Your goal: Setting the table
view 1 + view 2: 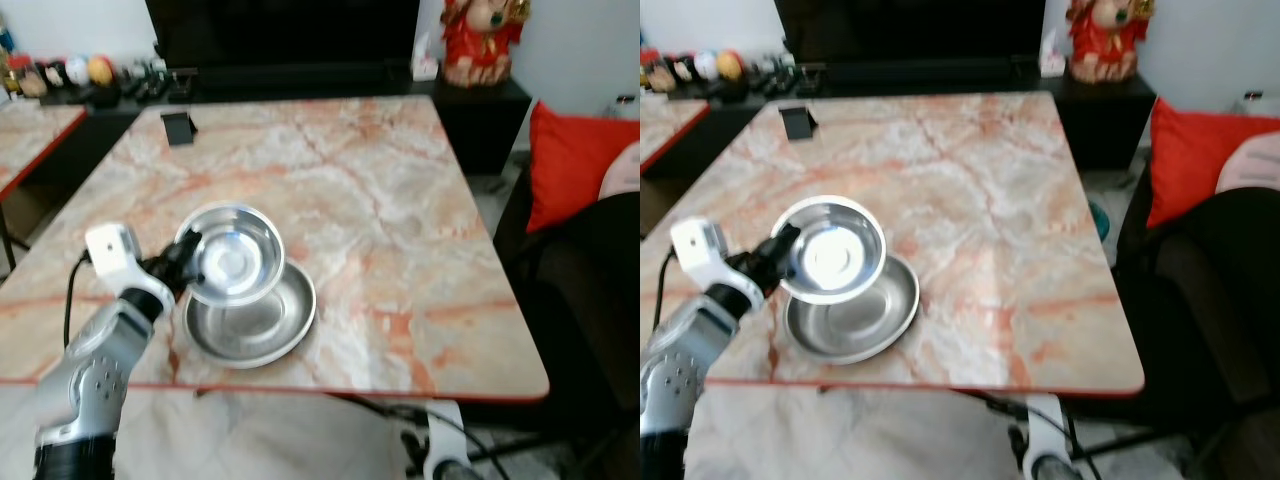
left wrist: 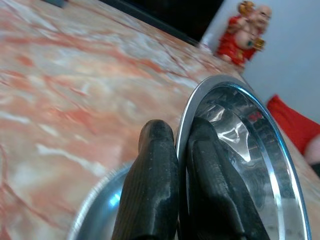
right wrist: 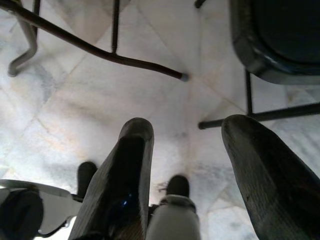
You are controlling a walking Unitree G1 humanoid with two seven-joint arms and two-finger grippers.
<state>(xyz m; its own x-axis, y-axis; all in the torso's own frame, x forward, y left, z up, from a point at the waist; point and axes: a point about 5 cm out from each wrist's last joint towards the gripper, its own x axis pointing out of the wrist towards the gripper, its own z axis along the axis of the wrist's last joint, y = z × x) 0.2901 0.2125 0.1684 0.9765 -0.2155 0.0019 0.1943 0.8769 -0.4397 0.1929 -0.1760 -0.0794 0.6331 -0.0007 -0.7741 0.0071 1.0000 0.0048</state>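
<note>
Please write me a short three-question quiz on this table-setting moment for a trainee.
1. True or false: the left gripper pinches the rim of the upper steel bowl.
2. What lies under that bowl on the marble table? A) a red cushion B) a second steel bowl C) a napkin
3. Fill in: the right gripper hangs over the ____, with its fingers apart.

Key: 1 true; 2 B; 3 floor.
</note>
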